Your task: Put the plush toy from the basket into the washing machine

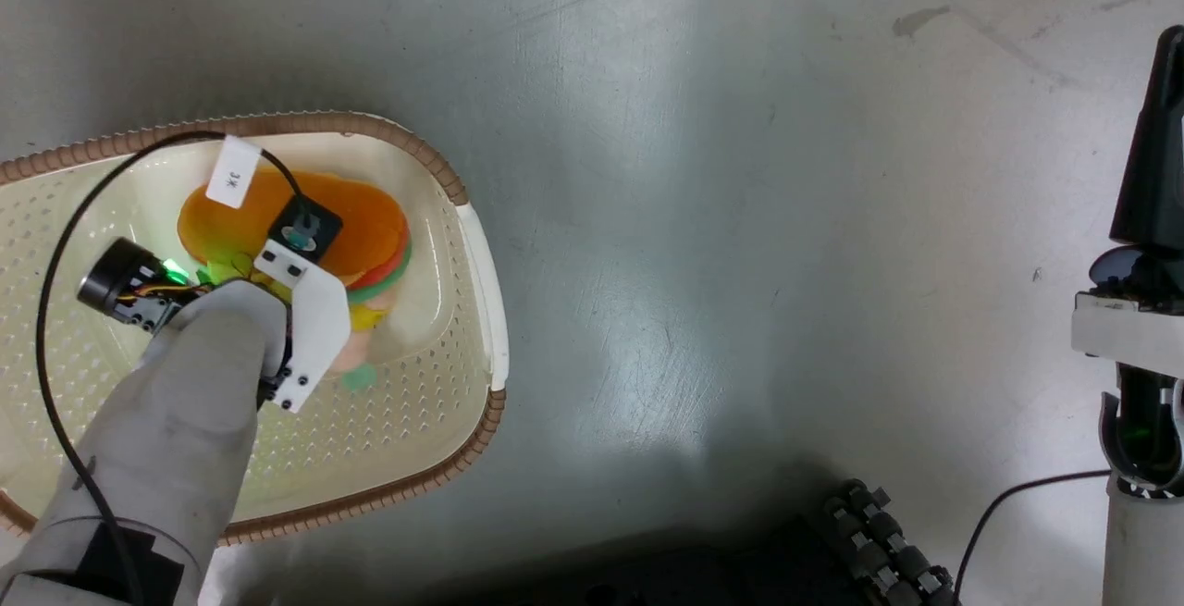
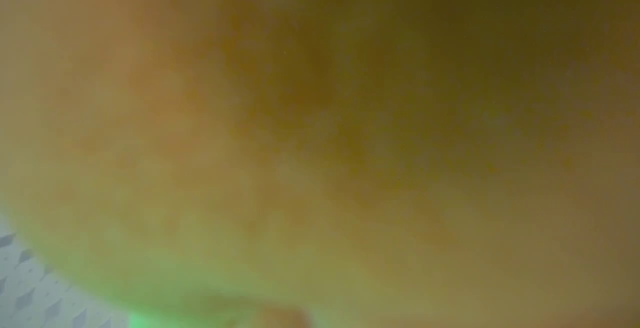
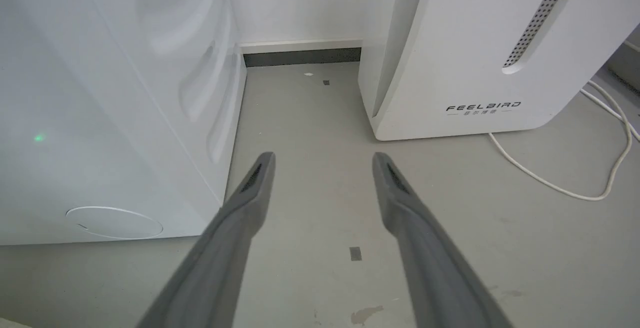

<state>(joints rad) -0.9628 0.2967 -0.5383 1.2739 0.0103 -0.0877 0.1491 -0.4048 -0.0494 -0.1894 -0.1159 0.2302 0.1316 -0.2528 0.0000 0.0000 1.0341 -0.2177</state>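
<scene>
Patience counts: with the plush toy (image 1: 375, 234) lying in the basket (image 1: 483, 254) beneath the left gripper (image 1: 294, 259), whose fingers are hidden so I cannot tell spread from pinching, bite deep into the bun before lifting, while the right gripper (image 3: 324, 157) hangs spread.

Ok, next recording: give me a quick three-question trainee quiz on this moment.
1. Where does the toy lie?
2. True or false: the right end effector is shut.
3. The slanted appliance is labelled: A) FEELBIRD B) FREEBIRD C) nothing.

Key: 1. In the basket, under the left arm. 2. False: it is open and empty. 3. A.
</scene>
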